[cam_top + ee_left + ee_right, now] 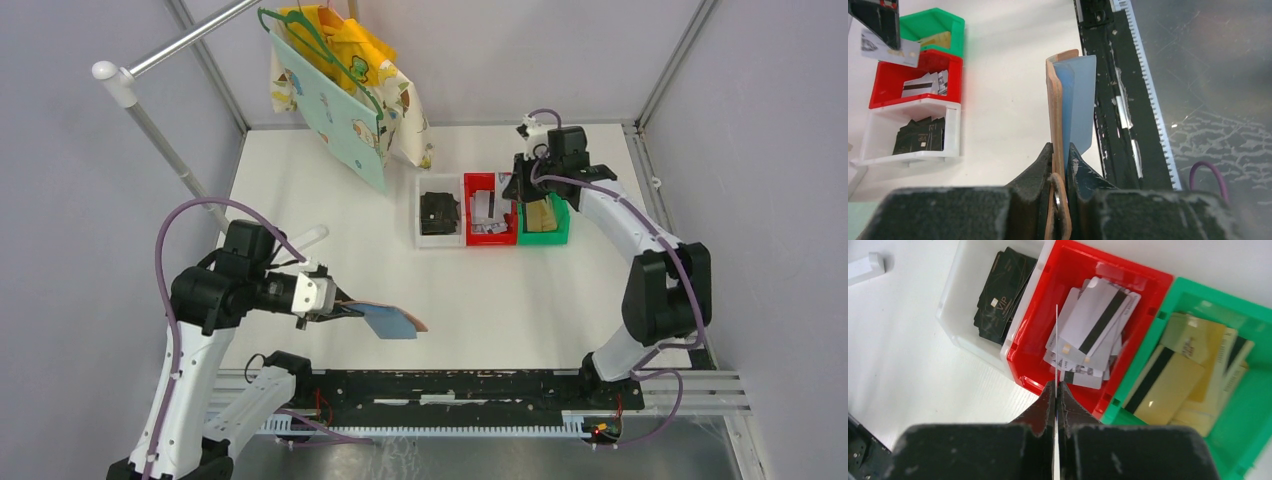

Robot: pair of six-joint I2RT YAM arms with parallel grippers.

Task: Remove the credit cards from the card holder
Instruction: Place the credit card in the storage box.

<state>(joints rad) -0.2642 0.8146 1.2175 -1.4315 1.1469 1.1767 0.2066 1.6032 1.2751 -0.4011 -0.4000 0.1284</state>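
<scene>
The left gripper (1059, 152) is clamped tight on one edge of the holder (1054, 95). It holds the holder out at the lower left-centre of the top view, over the front part of the bench (330, 200). The holder gapes slightly, with a light blue pocket (1082, 100) showing beside its pink cover.

The right gripper (1056, 390) is at the upper right of the top view, above the red bin (1148, 290). Its jaws are pinched on a thin card (1056, 340), which appears edge-on in the right wrist view.

Three bins stand touching in a row at the upper centre-right of the top view. The clear bin (955, 310) holds black cards (1000, 290). The red bin holds grey cards (1093, 325). The green bin (1248, 405) holds gold cards (1168, 380).
</scene>
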